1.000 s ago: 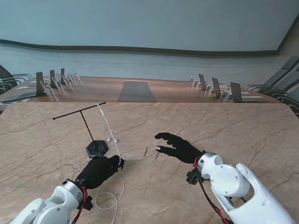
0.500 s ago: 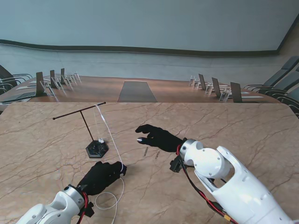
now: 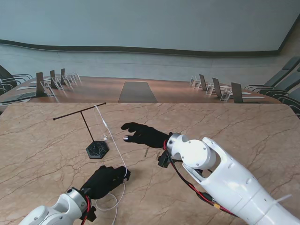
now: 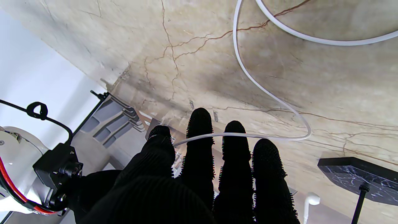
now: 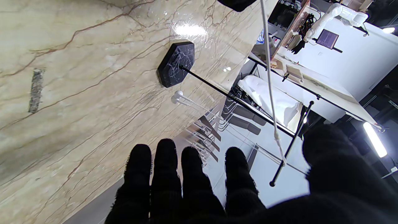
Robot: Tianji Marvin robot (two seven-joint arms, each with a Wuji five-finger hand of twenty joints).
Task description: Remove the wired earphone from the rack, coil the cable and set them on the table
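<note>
We see a glossy beige marble-look table top [image 3: 243,126] with brown veins, a thin matt black metal rack [image 3: 80,112] on a polished dark veined hexagonal base [image 5: 176,63], a smooth white plastic earphone cable [image 4: 267,91], and black knit-textured gloved fingers [image 4: 199,146].

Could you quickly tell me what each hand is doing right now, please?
Left hand: shut on the earphone cable.
Right hand: open, holding nothing.

Surface: marble table [image 3: 243,126]
On it: black rack [image 3: 97,149]; white cable [image 3: 112,202] loop, nearer to me than the rack
</note>
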